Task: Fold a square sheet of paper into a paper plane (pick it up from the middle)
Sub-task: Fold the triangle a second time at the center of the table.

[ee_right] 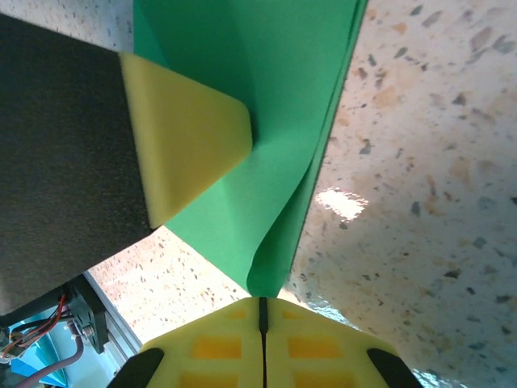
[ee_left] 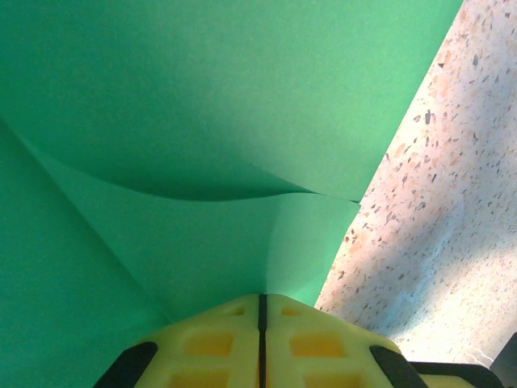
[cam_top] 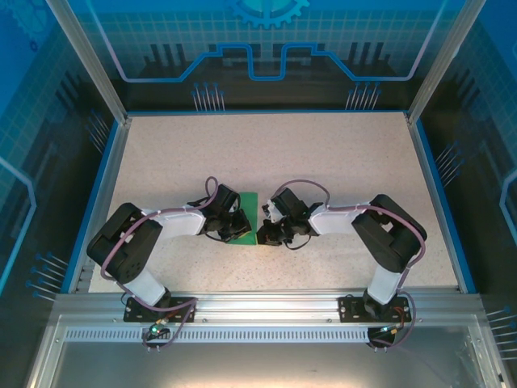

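Both clamped tight on green paper (ee_left: pixel 202 97) (partly creased): left end effector (ee_left: pixel 261 301), right end effector (ee_right: pixel 262 302)

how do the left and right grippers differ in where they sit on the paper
The left gripper meets a wide, curled flap of the paper; the right gripper meets a narrow folded edge. From above, the left gripper reaches in from the paper's left side, the right gripper from its right. Both are shut, seemingly pinching the paper.

overhead view, two close wrist views, shared green paper (cam_top: pixel 249 207)
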Controlling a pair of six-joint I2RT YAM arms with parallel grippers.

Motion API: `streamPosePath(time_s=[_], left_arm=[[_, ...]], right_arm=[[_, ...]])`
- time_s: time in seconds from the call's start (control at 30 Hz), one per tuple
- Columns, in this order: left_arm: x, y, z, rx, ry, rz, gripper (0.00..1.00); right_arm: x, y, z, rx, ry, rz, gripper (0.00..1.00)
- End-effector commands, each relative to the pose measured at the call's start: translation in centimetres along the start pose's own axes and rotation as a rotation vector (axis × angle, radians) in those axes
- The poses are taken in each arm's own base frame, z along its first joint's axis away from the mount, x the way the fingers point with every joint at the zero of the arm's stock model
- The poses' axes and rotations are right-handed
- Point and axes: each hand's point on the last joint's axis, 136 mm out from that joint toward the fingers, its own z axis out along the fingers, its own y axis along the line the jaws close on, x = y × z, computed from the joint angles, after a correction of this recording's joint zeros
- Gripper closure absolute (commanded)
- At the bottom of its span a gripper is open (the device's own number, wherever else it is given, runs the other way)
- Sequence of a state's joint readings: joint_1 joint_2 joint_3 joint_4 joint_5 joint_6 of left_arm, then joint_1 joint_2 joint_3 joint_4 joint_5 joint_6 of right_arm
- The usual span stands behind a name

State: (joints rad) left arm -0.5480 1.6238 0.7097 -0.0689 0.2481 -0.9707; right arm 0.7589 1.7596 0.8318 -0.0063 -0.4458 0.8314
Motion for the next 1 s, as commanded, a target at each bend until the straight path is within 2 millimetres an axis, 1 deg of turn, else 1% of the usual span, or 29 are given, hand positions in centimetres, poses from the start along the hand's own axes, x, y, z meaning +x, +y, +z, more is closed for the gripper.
streamPosePath(time_s=[0.0, 0.13, 0.27, 0.53, 0.73, 0.87, 0.97], left_arm=[[0.6, 2.2, 0.9, -0.075, 0.015, -0.033, 0.90], [0.7, 2.3, 0.9, -0.076, 0.015, -0.035, 0.90], [0.7, 2.3, 0.9, -0.076, 0.016, -0.037, 0.90], [0.7, 2.2, 0.7, -0.069, 0.014, -0.042, 0.90], [0.7, 2.2, 0.7, -0.068, 0.012, -0.047, 0.90], [0.7, 2.2, 0.7, -0.067, 0.010, -0.050, 0.90], [0.7, 2.2, 0.8, -0.069, 0.012, -0.053, 0.90]], right_arm=[[0.4, 1.5, 0.0, -0.037, -0.005, -0.035, 0.94], [0.3, 2.0, 0.2, -0.048, -0.010, -0.052, 0.93], [0.1, 1.9, 0.5, -0.044, -0.009, -0.049, 0.93], [0.5, -0.3, 1.5, 0.029, 0.010, -0.004, 0.94], [1.1, -1.5, 1.5, 0.082, 0.026, 0.018, 0.93], [1.1, -1.4, 1.2, 0.087, 0.029, 0.016, 0.93], [0.8, 0.1, 0.5, 0.034, 0.012, -0.008, 0.93]])
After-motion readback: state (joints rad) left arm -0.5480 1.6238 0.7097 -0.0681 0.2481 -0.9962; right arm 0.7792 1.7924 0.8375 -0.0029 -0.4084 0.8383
